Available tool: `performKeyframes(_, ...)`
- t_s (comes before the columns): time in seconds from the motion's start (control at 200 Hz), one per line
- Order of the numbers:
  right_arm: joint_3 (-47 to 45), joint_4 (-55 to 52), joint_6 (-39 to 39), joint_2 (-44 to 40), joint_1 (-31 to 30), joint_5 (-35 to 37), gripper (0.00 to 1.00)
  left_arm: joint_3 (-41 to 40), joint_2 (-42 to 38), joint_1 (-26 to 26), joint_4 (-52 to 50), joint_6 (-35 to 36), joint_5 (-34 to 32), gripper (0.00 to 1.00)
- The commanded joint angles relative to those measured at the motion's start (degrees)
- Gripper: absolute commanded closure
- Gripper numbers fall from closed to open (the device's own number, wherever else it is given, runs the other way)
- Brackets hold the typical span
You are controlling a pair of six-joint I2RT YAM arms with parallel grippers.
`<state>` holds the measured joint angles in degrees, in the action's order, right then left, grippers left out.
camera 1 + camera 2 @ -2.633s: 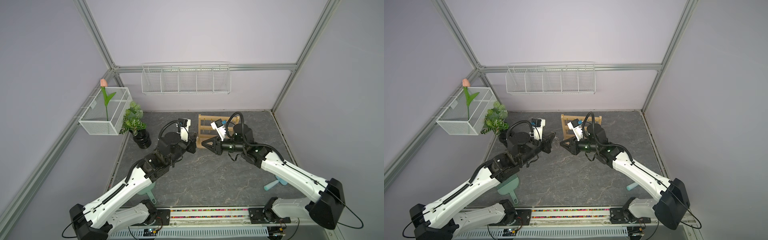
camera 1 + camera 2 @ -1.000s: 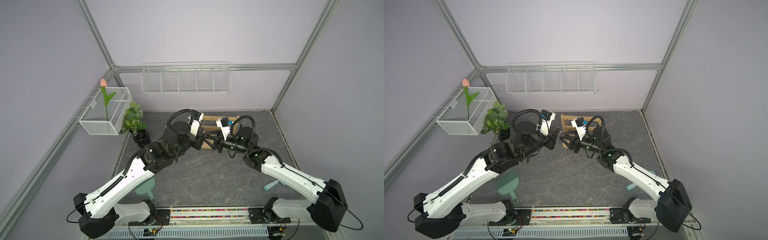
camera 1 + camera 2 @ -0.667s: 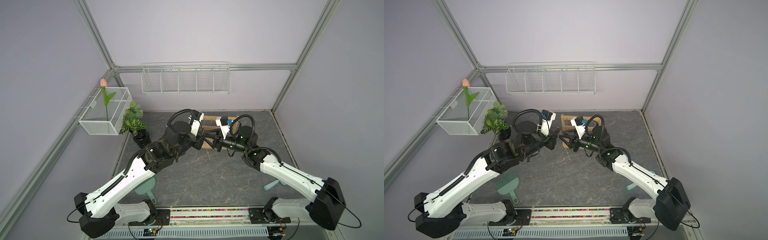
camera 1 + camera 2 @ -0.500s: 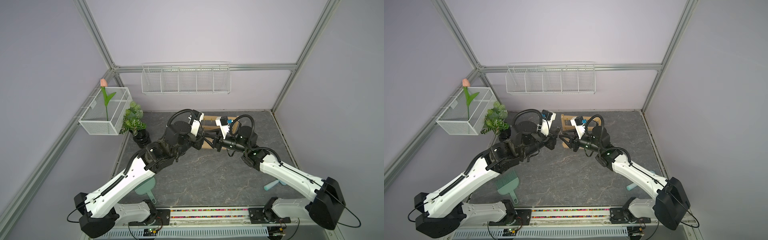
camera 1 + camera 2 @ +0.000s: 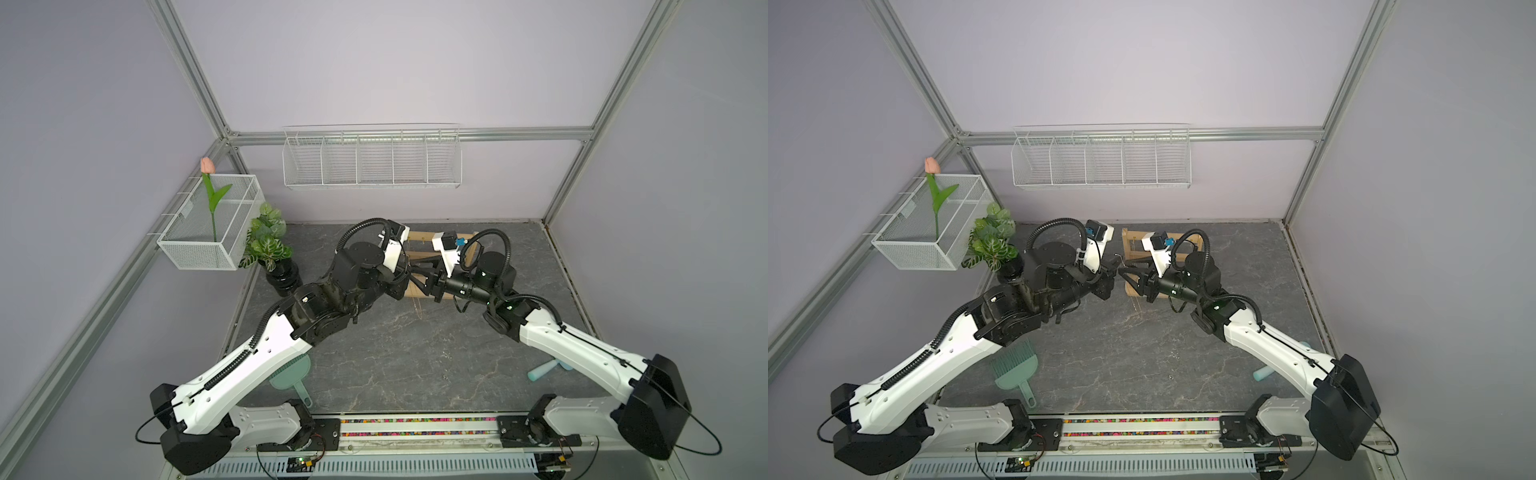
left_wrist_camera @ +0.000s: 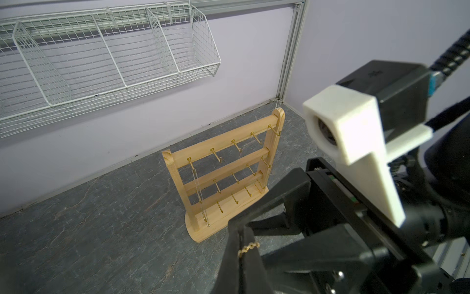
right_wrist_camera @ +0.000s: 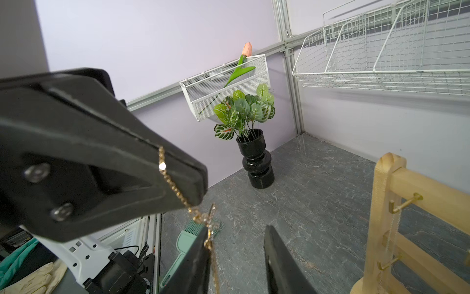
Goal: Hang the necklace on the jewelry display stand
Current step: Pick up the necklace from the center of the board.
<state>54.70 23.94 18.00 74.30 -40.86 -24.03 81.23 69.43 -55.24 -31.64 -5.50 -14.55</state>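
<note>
Two arms, the left arm (image 5: 266, 353) and the right arm (image 5: 582, 345), reach in from my side and meet tip to tip. The jewelry display stand (image 6: 223, 169) stands upright just beyond both sets of jaws. The left jaws are closed on the gold necklace (image 7: 175, 184). Its chain runs out of their tip and drapes over one finger (image 7: 195, 257) of the right jaws, which stand parted with nothing clamped between them.

I read this as a handover, or a spreading of the loop. The pick-up is done and the hanging is all ahead, since the necklace touches none of the gold hooks (image 6: 216, 155). A finer chain (image 6: 197, 185) hangs from the top rail's end hook, the end nearer the left jaws. The other hooks look free to me.

Lilac walls in an aluminium frame close the cell in. The table (image 5: 395, 353) is flat, dark grey and veined like stone.

- **Above and beyond the jaws:** a long wire basket (image 5: 372, 166) hangs on the back wall.
- **Out past the left jaws:** a mesh basket (image 5: 199, 249) holds a tulip (image 5: 206, 165), with a leafy plant (image 5: 266, 245) in a black vase beneath.
- **Behind the jaws, toward me:** a green brush (image 5: 1015, 370) lies beside the left arm and a pale blue handle (image 5: 542, 370) beside the right arm.
</note>
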Motion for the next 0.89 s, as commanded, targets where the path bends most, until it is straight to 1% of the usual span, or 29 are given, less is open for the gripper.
performKeyframes(0.0,-0.9,2.1,-0.2,-0.5,0.5,0.6,0.63,2.2,0.2,-0.1,-0.2,0.5,0.1,1.0)
performKeyframes(0.245,-1.7,1.8,-0.8,-1.6,0.7,0.4,0.61,2.0,0.2,-0.1,0.2,0.3,0.4,1.0)
performKeyframes(0.72,-0.5,2.6,-1.0,1.2,0.9,1.4,0.63,2.2,-0.6,-0.1,0.8,-0.6,1.6,1.0)
performKeyframes(0.89,-0.5,4.0,-1.3,3.0,0.8,0.8,0.61,2.7,-0.9,-0.2,1.9,-1.7,2.6,1.0)
